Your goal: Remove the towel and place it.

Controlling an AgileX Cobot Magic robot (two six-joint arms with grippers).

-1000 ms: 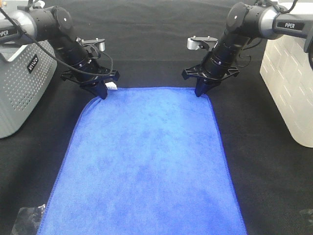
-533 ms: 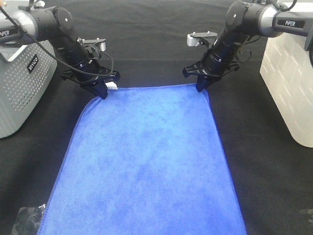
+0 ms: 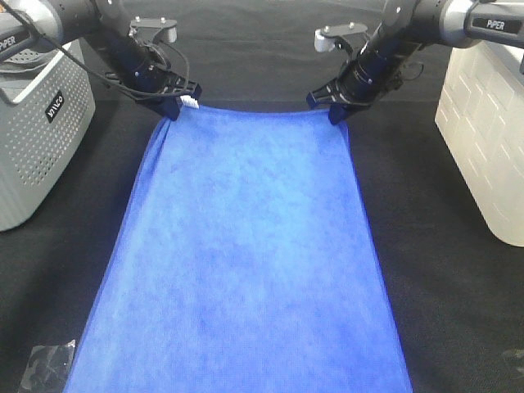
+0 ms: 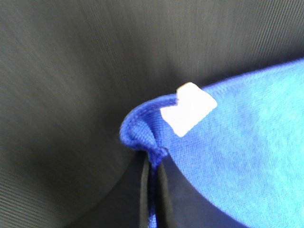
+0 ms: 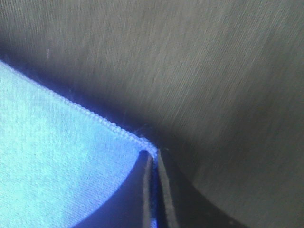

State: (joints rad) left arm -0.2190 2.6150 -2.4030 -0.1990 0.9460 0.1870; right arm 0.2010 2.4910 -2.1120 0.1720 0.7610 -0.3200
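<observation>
The black table cover (image 3: 442, 270) is mostly taken up by the towel (image 3: 246, 262), which is spread out flat and long, with its near end cut off by the frame. Bare black strips are left along both long stitched edges, and a wide band of open cover is seen past the far edge. A grey perforated basket (image 3: 33, 139) is parked off the towel's left side and a white brick-patterned bin (image 3: 491, 139) off its right, neither touching it. What's inside either can't be seen, tbh. The towel's far left corner is pinched tight by the left gripper (image 3: 172, 113) and its far right corner by the right gripper (image 3: 336, 116). A bit of crinkled clear plastic (image 3: 45, 364) is lying by the near left corner. A small white tag (image 3: 190, 103) is poking out right at the left-held corner.
</observation>
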